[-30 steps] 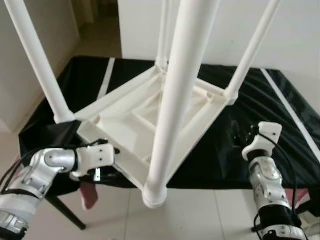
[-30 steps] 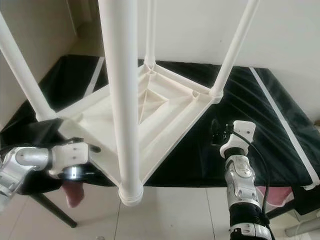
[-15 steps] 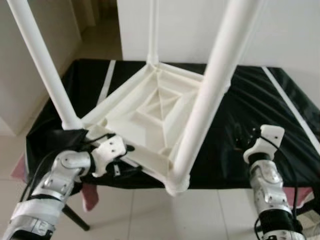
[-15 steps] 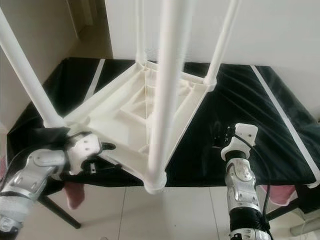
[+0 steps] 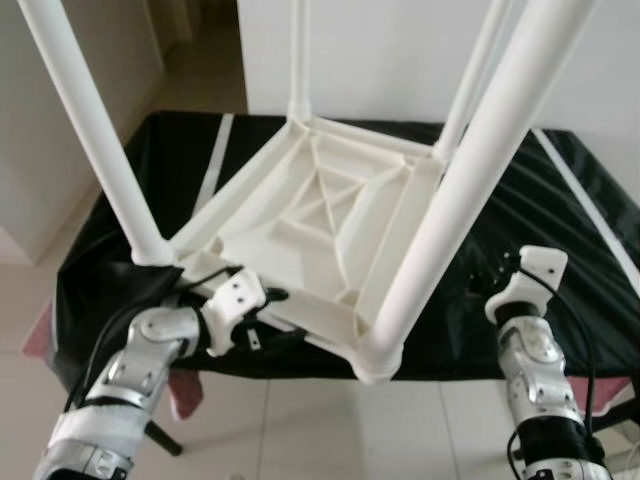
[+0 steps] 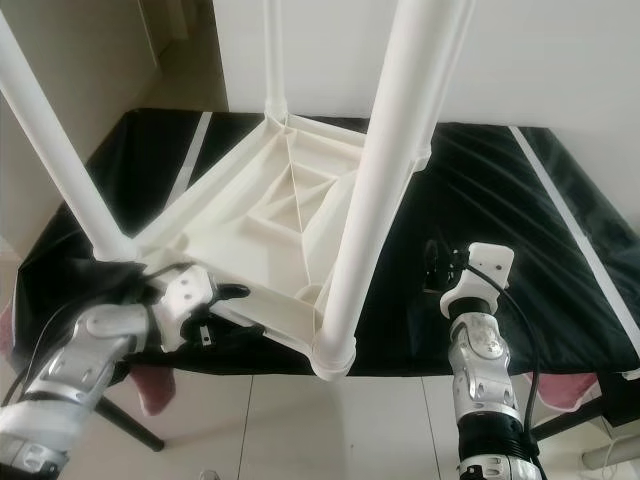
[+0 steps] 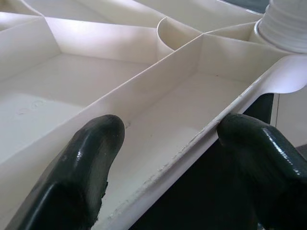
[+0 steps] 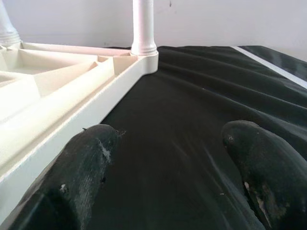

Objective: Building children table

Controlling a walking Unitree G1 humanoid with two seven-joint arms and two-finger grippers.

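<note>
My left gripper [image 7: 168,139] straddles the upturned table's [image 5: 330,230] rim at seven o'clock, fingers spread; my right gripper [image 8: 168,158] hovers open over the cloth [image 8: 192,110] at four.

Upturned white children table [image 5: 330,235] turned on black-covered bench [image 5: 590,270]: near corner leg [image 5: 470,190] swung from frame centre to right of centre, foot now lower middle. Left pincer [image 5: 262,308] moved rightward with rim (fingers astride table edge), arm straighter at wrist.
</note>
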